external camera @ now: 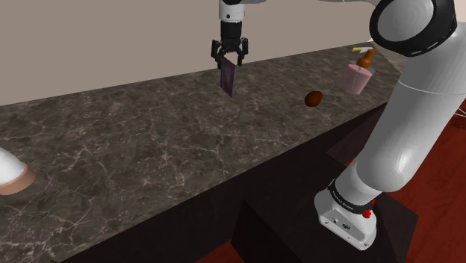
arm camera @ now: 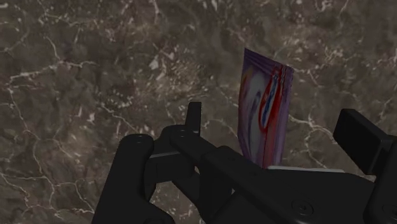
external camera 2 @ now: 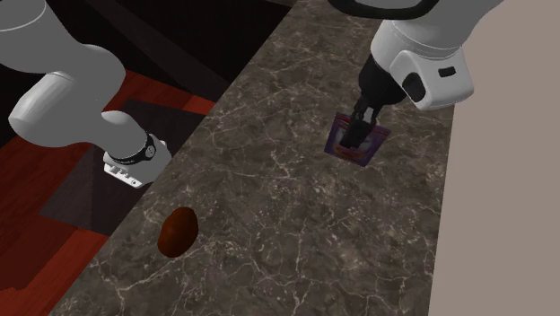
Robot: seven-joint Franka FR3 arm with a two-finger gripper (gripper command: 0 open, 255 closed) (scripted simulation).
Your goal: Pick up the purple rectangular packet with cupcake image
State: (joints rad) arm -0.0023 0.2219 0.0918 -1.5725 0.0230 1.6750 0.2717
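Note:
The purple rectangular packet [external camera: 229, 78] stands on edge under my black gripper [external camera: 228, 60], on the dark marble counter [external camera: 149, 142] near its far edge by the wall. From above in the second exterior view, the packet [external camera 2: 359, 144] sits under the gripper [external camera 2: 355, 135]. In the wrist view the packet [arm camera: 264, 108] stands upright between my gripper's fingers, its purple, white and red print facing sideways. The fingers are open on either side of the packet.
A brown egg-shaped object [external camera: 314, 98] [external camera 2: 178, 231] lies on the counter toward the stand side. An orange-brown pump bottle [external camera: 359, 75] stands behind a pink cup at the shoulder view's right end. A white and pink bowl [external camera: 11, 175] sits at its left edge.

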